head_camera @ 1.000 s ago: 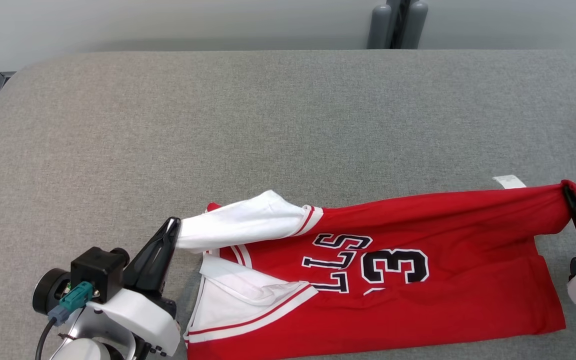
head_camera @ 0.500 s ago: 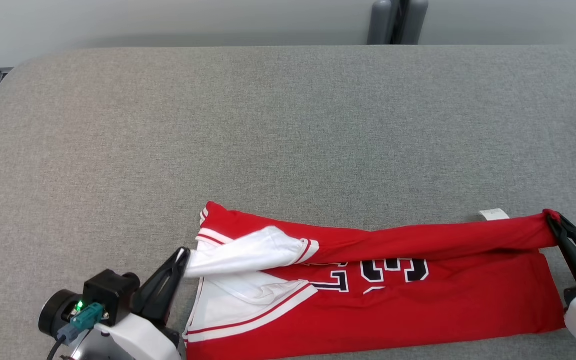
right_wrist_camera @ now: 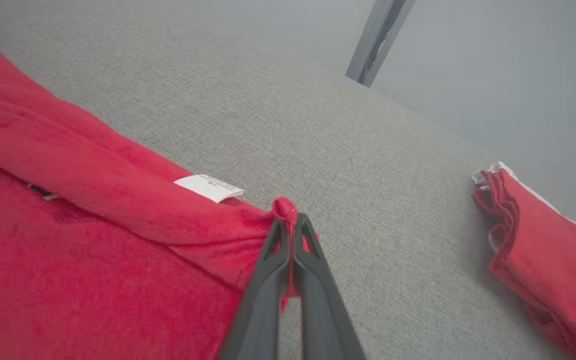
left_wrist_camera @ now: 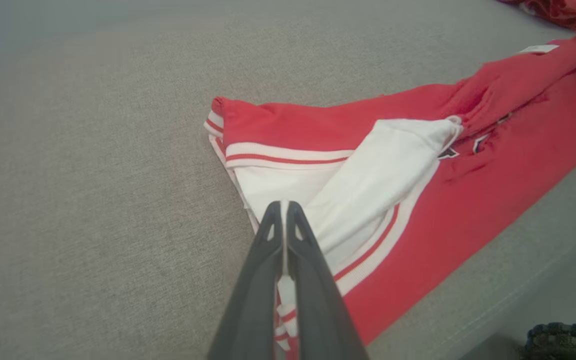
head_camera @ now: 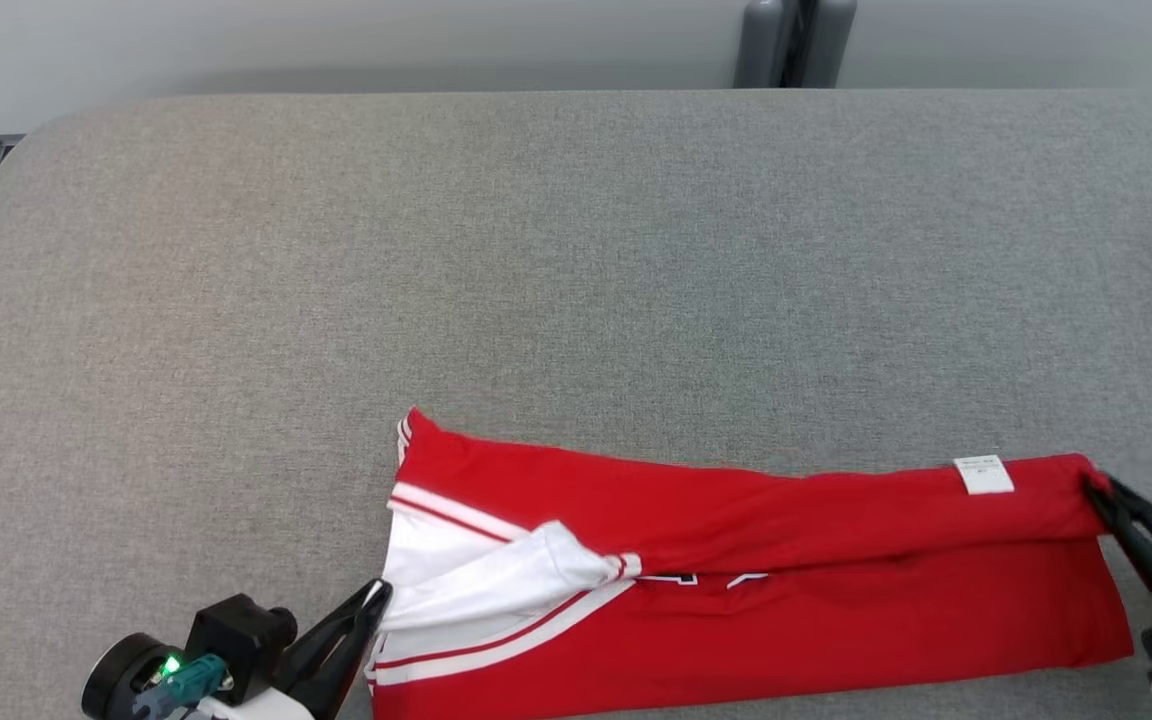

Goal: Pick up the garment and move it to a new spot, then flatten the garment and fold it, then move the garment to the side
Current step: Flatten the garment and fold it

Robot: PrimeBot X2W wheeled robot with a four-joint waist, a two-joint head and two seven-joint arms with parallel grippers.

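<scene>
Red jersey (head_camera: 836,620) between clamped end effectors

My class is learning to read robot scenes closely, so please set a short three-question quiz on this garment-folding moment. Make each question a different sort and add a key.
1. True or false: the left gripper and the right gripper are each shut on the red jersey.
2. Multiple choice: the jersey's white label lies (A) near the right gripper's end, (B) near the left gripper's end, (C) midway between the two.
3. Short answer: what colour is the part of the jersey pinched by the left gripper?
Key: 1 true; 2 A; 3 white.
</scene>
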